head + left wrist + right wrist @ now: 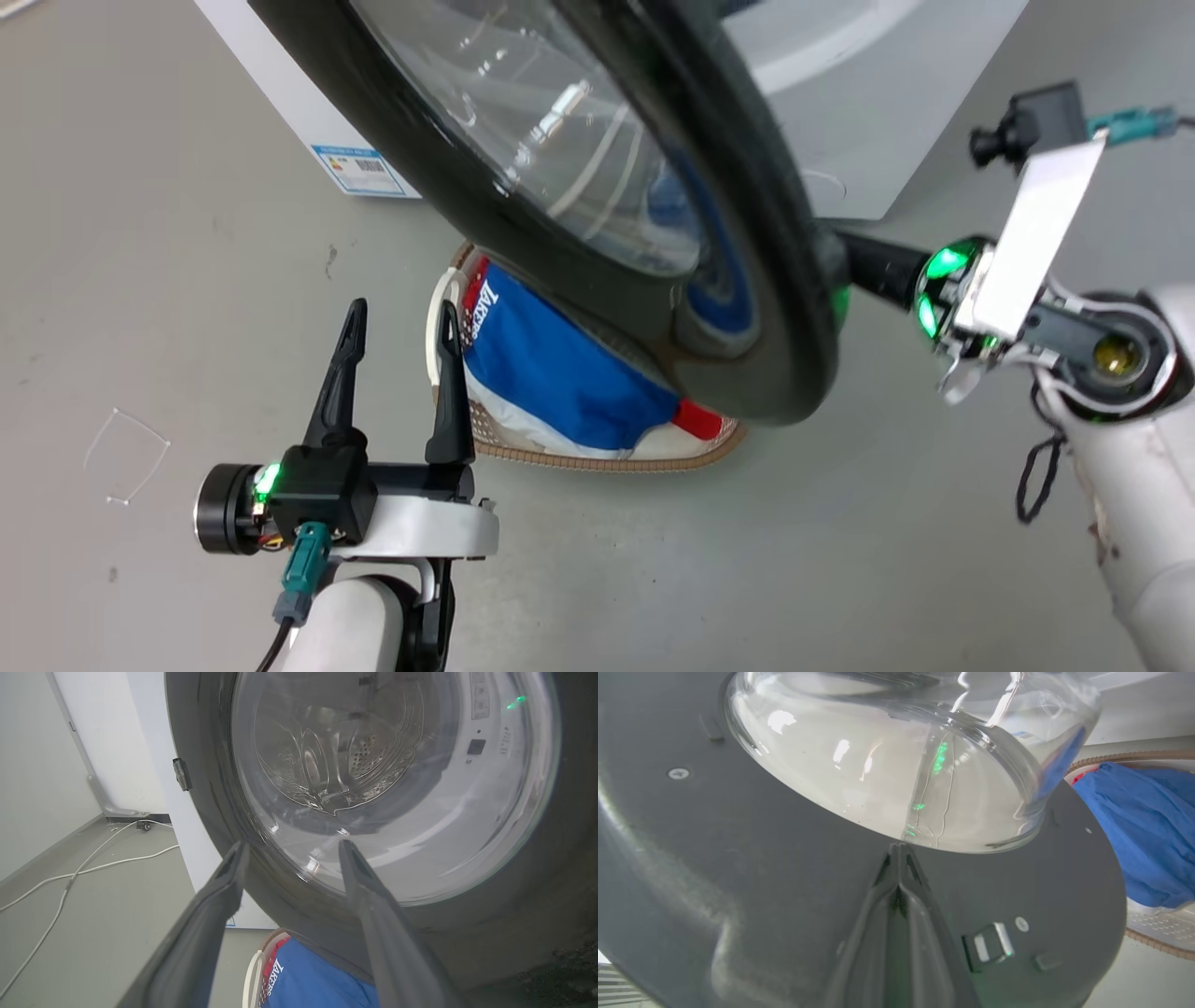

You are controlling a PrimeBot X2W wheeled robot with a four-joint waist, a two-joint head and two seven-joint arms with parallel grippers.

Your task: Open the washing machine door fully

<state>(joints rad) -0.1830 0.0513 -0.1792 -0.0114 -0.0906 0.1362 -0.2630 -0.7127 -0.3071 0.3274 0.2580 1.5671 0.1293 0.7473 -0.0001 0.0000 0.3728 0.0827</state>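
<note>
While our right claw (900,858), fingers pinched together on nothing, leaned on the washing machine door's (784,336) inner face, it stood swung out over the laundry basket (597,462). Left claw (402,317) gaped idle. We reckoned more swing remained.

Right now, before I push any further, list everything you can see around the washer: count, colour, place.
washing machine door: one, glossy black rim with a clear glass centre, partly open above the basket
washing machine body: one, white, behind the door
label sticker: one, blue and white, low on the body
laundry basket: one, woven tan rim, on the grey floor under the door
jersey: one, blue with red and white, in the basket
door latch: one, silver, on the door's inner face
cables: two, white, on the floor beside the machine
left gripper: one, black fingers apart, facing the door's outer side
right gripper: one, black fingers together, at the door's inner face
</note>
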